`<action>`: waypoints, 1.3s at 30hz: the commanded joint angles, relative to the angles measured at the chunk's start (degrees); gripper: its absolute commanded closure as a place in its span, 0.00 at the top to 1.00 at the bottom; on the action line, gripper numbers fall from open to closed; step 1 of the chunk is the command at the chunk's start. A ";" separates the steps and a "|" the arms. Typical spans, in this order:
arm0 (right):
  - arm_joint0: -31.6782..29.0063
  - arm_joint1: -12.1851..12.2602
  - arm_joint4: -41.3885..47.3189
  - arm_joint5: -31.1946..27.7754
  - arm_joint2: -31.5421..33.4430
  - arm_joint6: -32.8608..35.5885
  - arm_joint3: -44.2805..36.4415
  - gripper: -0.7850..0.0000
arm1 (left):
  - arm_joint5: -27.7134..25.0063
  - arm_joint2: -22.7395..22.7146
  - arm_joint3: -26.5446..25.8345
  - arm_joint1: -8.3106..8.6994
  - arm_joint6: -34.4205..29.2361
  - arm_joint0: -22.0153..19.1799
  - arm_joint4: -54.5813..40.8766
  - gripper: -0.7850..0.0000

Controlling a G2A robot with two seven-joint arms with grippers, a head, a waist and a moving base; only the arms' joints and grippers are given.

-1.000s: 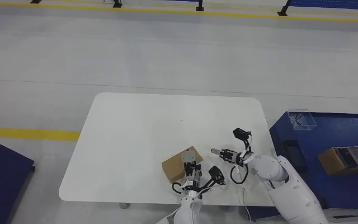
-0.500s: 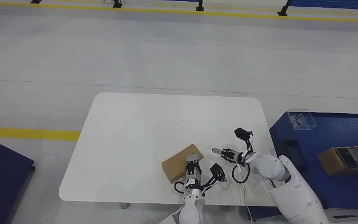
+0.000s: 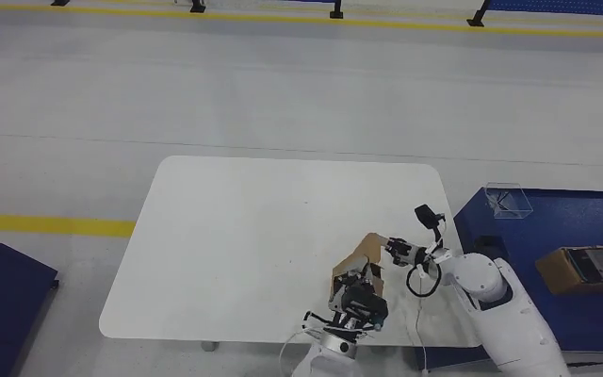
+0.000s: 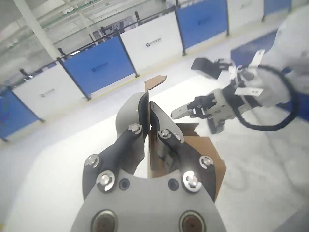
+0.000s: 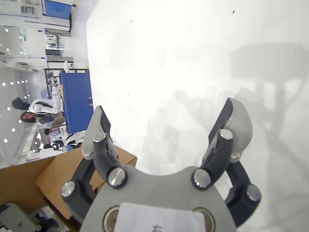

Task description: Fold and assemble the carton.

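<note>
Top view shows the brown carton (image 3: 358, 266), part-opened with flaps raised, at five o'clock on the table (image 3: 236, 236); left gripper (image 4: 148, 119) pinches an upright flap (image 4: 154, 83); right gripper (image 5: 164, 106), spread wide, sits at the carton's three o'clock.

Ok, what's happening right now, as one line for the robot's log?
left gripper: fingers shut on carton panel | right gripper: fingers open, beside carton | carton: partly unfolded, near front edge of white table
</note>
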 commanded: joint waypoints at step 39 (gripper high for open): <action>-5.93 0.76 -12.91 -9.31 -2.73 0.83 -7.94 1.00 | -9.11 -7.80 17.50 0.35 17.09 1.08 -18.68 1.00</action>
